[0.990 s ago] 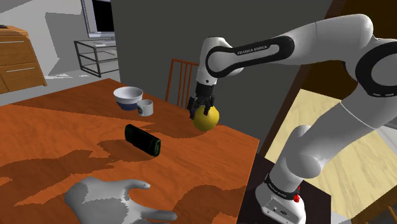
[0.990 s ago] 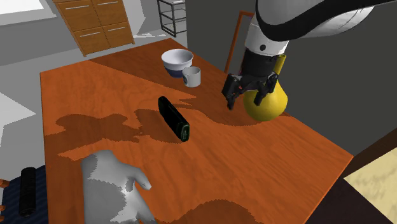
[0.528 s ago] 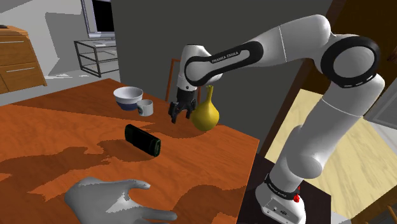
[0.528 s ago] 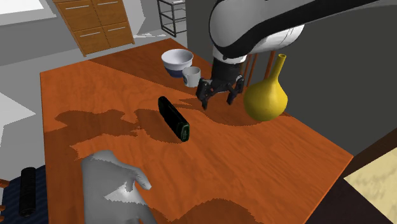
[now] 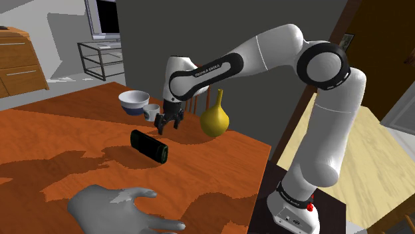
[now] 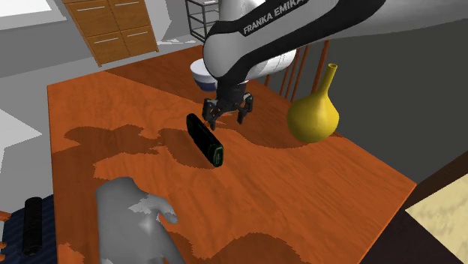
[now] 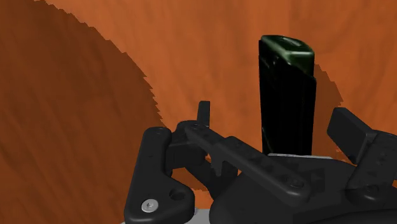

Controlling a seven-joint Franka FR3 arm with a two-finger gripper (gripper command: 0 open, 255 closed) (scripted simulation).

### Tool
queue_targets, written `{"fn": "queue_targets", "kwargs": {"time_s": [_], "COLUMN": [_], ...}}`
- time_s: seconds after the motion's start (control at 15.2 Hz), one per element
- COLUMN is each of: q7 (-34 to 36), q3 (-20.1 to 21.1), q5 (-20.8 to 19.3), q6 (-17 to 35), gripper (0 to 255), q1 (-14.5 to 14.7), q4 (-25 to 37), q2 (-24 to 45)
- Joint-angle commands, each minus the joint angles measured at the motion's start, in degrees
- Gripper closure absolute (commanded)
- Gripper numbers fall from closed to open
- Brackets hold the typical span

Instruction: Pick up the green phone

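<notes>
The arm has swung away from the yellow vase (image 6: 314, 118) and across the surface (image 5: 53, 136). Its pincer (image 6: 227, 116) now hangs just above the far end of the phone (image 6: 205, 139), with the jaws released and spread and nothing in them. The phone, dark with a green rim, stands on its long edge near the middle of the surface. In the wrist view it runs lengthwise out from between the fingers (image 7: 203, 114) without touching them. To my eye the approach is nearly lined up, and the descent and the squeeze are still to come. A white bowl (image 5: 134, 101) and small cup (image 5: 151, 112) sit close behind the pincer, and a grey hand-shaped lump (image 5: 113, 209) lies well apart. Nothing blocks the way down.
</notes>
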Motion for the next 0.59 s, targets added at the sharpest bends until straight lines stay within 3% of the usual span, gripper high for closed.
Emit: {"fn": "queue_targets", "kwargs": {"time_s": [0.0,0.4,0.53], "q7": [0.8,2.3,2.2], "q3": [0.4,0.7,0.6], "q5": [-1.1,-4.0,-4.0], "q6": [1.0,1.5,2.7], "gripper": [0,0,0], "q1": [0.9,3.7,3.8], "q4": [4.2,17.2,16.8], "q2": [4.5,16.4,17.1]}}
